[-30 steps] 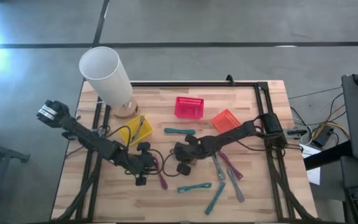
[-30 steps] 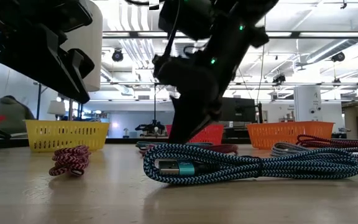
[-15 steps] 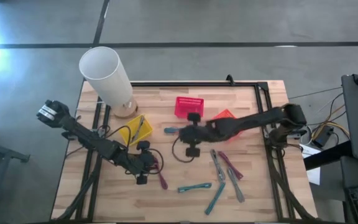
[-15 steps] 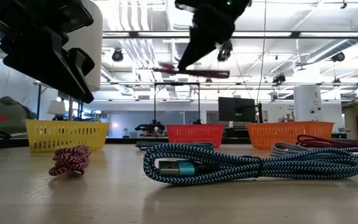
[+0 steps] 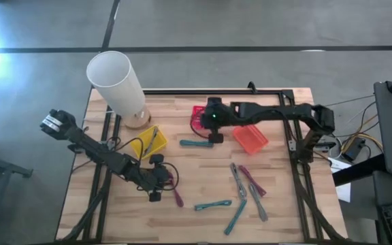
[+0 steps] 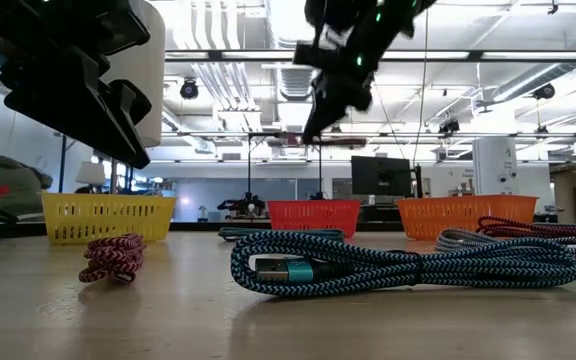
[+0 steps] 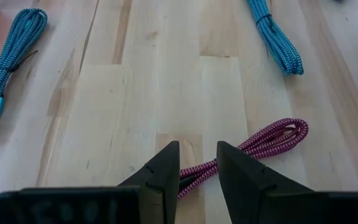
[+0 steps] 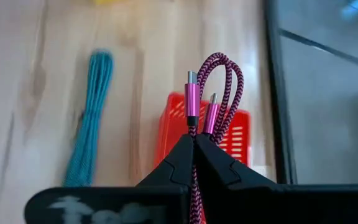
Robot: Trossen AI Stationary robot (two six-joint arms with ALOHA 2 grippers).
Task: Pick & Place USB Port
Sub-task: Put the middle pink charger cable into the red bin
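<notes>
My right gripper (image 5: 214, 129) hangs high over the near rim of the pink-red basket (image 5: 205, 117), shut on a magenta braided USB cable (image 8: 219, 81). In the right wrist view the basket (image 8: 235, 140) lies below the fingertips. My left gripper (image 5: 159, 178) hovers open above the table's near-left part. A second magenta cable (image 7: 263, 140) lies flat on the wood beneath and past its fingers. The low view shows that cable (image 6: 113, 258) on the table, and my right gripper (image 6: 333, 80) far above the table. My right gripper pinches the magenta cable between its two fingers, just below the plugs (image 8: 194, 127). The cable is doubled over: a fold loop (image 8: 229, 68) and two metal plugs stick out past the fingertips. It is lifted clear of the table, over the basket.
A yellow basket (image 5: 148, 143) and an orange basket (image 5: 249, 136) flank the pink-red one. A white cylinder (image 5: 118, 85) stands at the far left. Teal cables (image 5: 196, 143) (image 5: 213, 204), grey ones (image 5: 237, 180) and another magenta one (image 5: 252, 180) lie about the table's middle and near-right part.
My right gripper has risen from the table's middle with the magenta cable and travelled toward the far edge, ending over the pink-red basket. The cable has been lifted clear of the wood. My left arm has kept still.
</notes>
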